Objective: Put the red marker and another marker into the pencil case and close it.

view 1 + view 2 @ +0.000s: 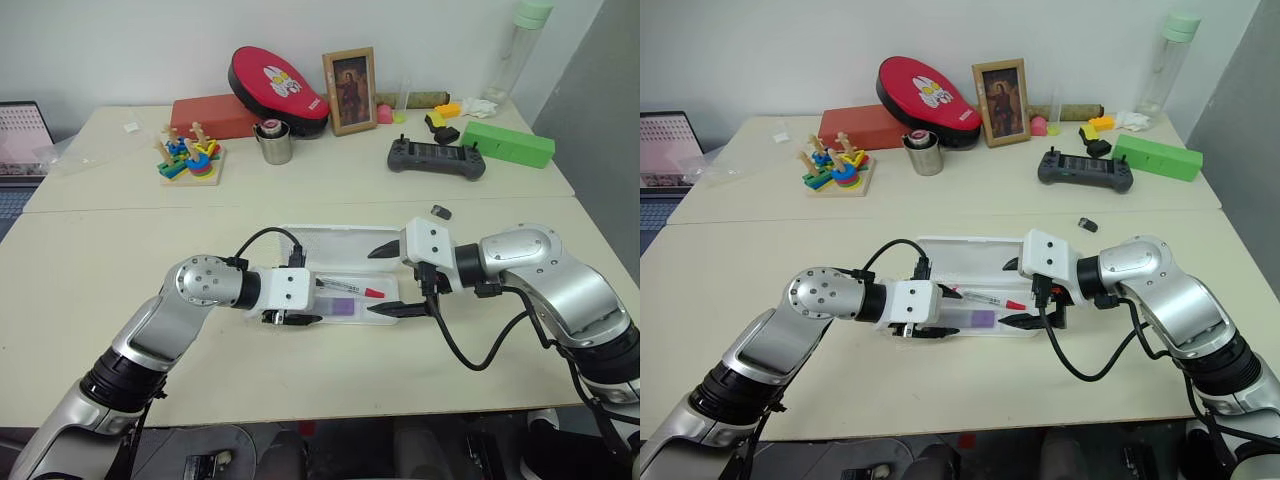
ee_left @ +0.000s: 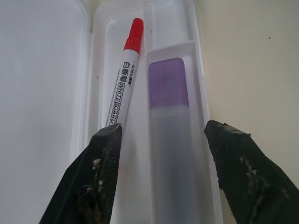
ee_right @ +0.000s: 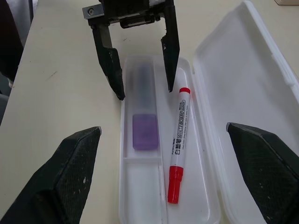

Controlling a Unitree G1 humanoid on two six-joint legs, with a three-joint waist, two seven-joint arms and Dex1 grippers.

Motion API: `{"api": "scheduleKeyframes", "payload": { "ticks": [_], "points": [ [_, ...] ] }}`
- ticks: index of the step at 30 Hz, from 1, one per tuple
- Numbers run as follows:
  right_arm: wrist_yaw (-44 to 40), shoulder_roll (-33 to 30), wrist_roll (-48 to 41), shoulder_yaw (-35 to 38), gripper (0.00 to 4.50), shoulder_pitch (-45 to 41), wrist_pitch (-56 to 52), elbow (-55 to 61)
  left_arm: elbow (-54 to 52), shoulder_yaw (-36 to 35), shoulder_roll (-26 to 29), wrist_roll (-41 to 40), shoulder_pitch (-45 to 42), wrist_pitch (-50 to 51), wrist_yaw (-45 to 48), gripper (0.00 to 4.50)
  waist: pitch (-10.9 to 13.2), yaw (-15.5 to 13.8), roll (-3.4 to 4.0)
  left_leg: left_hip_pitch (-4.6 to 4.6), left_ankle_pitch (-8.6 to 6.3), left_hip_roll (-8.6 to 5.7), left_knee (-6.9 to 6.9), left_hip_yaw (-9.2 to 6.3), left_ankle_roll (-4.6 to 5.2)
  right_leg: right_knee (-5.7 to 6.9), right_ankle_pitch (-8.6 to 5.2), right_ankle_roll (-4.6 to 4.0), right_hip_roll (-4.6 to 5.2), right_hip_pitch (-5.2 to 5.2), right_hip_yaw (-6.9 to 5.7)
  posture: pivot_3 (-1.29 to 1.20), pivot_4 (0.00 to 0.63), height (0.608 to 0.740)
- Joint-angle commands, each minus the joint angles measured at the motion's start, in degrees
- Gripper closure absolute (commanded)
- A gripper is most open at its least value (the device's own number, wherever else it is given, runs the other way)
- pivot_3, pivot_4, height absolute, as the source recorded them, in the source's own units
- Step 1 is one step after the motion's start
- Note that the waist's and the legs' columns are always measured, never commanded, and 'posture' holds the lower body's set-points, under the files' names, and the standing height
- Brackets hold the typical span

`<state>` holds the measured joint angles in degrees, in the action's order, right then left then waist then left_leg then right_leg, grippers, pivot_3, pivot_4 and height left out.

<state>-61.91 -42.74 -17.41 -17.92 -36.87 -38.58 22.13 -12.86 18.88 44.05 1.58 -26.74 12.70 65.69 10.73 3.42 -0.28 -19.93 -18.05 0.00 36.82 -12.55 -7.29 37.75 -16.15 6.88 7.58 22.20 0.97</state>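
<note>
Both markers were in the flat white plastic pencil case [image 3: 205, 140], lid open, centre of the head views. The slim white-barrelled red marker [image 3: 177, 144] lay in the long compartment; the thick pale-lavender marker [image 3: 144, 116] lay in the tray beside it. The left gripper [image 3: 142, 91] straddled the lavender marker with jaws open, nothing held. The right gripper [image 1: 400, 280] stood wide open, empty. Judged remaining: close the lid.

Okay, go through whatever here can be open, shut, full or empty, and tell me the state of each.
White plastic clamshell pencil case: lid open, lying flat.
Slim red-capped whiteboard marker: capped, inside the case.
Thick lavender marker: inside the case, released.
Left hand: open, fingers straddling the lavender marker.
Right hand: wide open, empty.
</note>
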Motion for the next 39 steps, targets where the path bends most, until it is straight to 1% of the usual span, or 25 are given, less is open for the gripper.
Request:
{"api": "scheduleKeyframes", "payload": {
  "ticks": [1, 4, 11, 13, 14, 16, 18, 20, 22, 25, 29, 33, 36, 39],
  "points": [
    [0.25, -0.22, -0.31, 1.77, 0.00, -0.33, 0.46, 0.79, -2.19, -1.49, -0.13, -1.68, -0.76, 1.49, 0.35, 0.62, 0.00, -0.01, 0.00, 0.00, 0.00, 0.00, 0.00, 0.00, 0.00, 0.00, 0.00, 0.00, 0.00, 0.00, 0.00, 0.00, 0.150, 0.740],
    [0.33, -0.18, -0.60, 2.24, 0.00, -0.69, 0.08, 0.43, -4.61, -4.22, 0.29, -5.58, -0.56, 4.91, 1.05, 0.03, 0.00, -0.01, 0.00, -0.01, 0.00, 0.00, 0.00, 0.00, 0.00, 0.00, 0.00, 0.00, 0.00, 0.00, 0.00, 0.00, 0.150, 0.740],
    [0.14, -0.09, -2.18, 4.06, 0.00, -1.58, -1.64, 0.11, -10.09, -8.57, 2.93, -12.52, 0.21, 11.77, 2.66, 0.03, 0.00, 0.00, 0.00, 0.00, 0.00, 0.01, 0.00, 0.00, 0.00, 0.00, 0.00, 0.00, 0.00, 0.00, 0.00, 0.00, 0.150, 0.740],
    [-0.49, -0.83, -3.33, 5.29, 0.00, -1.49, -2.15, 0.32, -12.79, -11.85, 5.31, -16.98, 0.55, 15.63, 4.55, 0.03, 0.01, 0.01, -0.02, 0.00, 0.00, 0.00, 0.00, 0.00, 0.00, 0.01, 0.00, 0.00, 0.00, -0.01, 0.00, 0.00, 0.150, 0.740],
    [-0.92, -1.28, -4.77, 7.10, 0.00, -1.90, -3.00, -0.44, -14.75, -15.66, 7.08, -21.07, 0.50, 19.19, 5.58, 0.03, 0.02, 0.04, -0.04, -0.01, 0.00, 0.00, 0.00, 0.00, 0.00, 0.01, 0.00, 0.00, 0.00, 0.00, 0.00, 0.00, 0.150, 0.740],
    [-1.20, -1.73, -6.06, 9.64, 0.00, -2.93, -3.95, -2.55, -16.78, -20.46, 9.11, -25.87, -0.37, 23.85, 5.63, 0.03, 0.14, 0.18, -0.13, -0.01, 0.00, 0.01, -0.01, 0.00, 0.00, 0.02, 0.00, 0.00, 0.00, 0.01, 0.01, 0.00, 0.150, 0.740],
    [-1.01, -2.06, -6.32, 10.64, 0.00, -3.66, -4.07, -4.20, -17.58, -22.22, 10.11, -28.07, -1.31, 26.31, 4.33, 0.03, 0.15, 0.12, -0.15, -0.03, -0.01, 0.03, -0.02, -0.01, 0.01, 0.02, 0.00, 0.00, -0.01, 0.04, -0.01, 0.00, 0.150, 0.740],
    [-0.91, -3.13, -4.50, 11.01, 0.00, -4.99, -2.31, -8.09, -17.43, -23.88, 10.03, -30.83, -5.38, 28.97, 2.28, 0.03, 0.15, 0.01, -0.15, 0.00, -0.01, 0.01, -0.02, 0.00, 0.01, 0.01, 0.00, 0.00, 0.00, -0.02, 0.00, 0.00, 0.150, 0.740],
    [-0.57, -3.76, -2.74, 11.23, 0.00, -6.51, -0.81, -11.54, -17.69, -23.70, 10.39, -30.93, -8.72, 29.50, 0.93, 0.03, 0.19, -0.19, -0.22, 0.03, -0.01, 0.02, -0.01, -0.01, 0.01, 0.02, 0.00, 0.01, 0.00, -0.07, -0.04, 0.00, 0.150, 0.740],
    [0.31, -4.26, 0.09, 10.65, 0.00, -8.40, 1.66, -16.62, -17.87, -21.56, 9.70, -29.49, -12.54, 29.52, -2.19, 0.03, 0.19, -0.09, -0.23, -0.02, 0.00, 0.01, 0.06, 0.01, 0.00, 0.02, 0.01, 0.04, 0.00, -0.06, -0.03, 0.00, 0.150, 0.740],
    [1.26, -4.13, 4.10, 9.57, 0.00, -10.31, 5.73, -23.65, -16.17, -16.44, 7.90, -23.37, -17.28, 28.35, -8.35, 0.03, 0.20, 0.10, -0.23, -0.03, 0.00, 0.01, 0.04, 0.03, 0.00, -0.04, 0.01, 0.03, 0.00, -0.04, -0.02, 0.00, 0.150, 0.740],
    [1.32, -3.40, 5.94, 9.22, 0.00, -11.41, 7.86, -27.09, -14.23, -13.86, 7.06, -20.52, -19.14, 27.63, -10.60, 0.03, 0.20, 0.44, -0.23, -0.06, 0.00, 0.01, 0.01, 0.06, -0.01, -0.12, 0.02, 0.02, 0.00, -0.02, -0.02, 0.00, 0.150, 0.740],
    [4.97, -1.57, 10.77, 7.40, 0.00, -13.24, 10.44, -34.91, -11.07, -11.60, 2.41, -18.51, -23.04, 29.69, -15.54, 0.03, 0.20, 0.87, -0.23, -0.12, 0.01, 0.00, 0.03, 0.08, -0.01, -0.17, 0.02, 0.02, 0.01, -0.02, -0.02, 0.00, 0.150, 0.740],
    [7.72, 0.91, 13.86, 6.31, 0.00, -14.53, 11.83, -40.82, -9.49, -10.31, 0.46, -16.85, -24.54, 29.68, -17.10, 0.03, 0.20, 1.22, -0.23, -0.17, 0.01, 0.00, 0.06, 0.07, -0.01, -0.16, 0.02, 0.03, 0.02, 0.01, -0.02, 0.00, 0.150, 0.740]
  ]
}}
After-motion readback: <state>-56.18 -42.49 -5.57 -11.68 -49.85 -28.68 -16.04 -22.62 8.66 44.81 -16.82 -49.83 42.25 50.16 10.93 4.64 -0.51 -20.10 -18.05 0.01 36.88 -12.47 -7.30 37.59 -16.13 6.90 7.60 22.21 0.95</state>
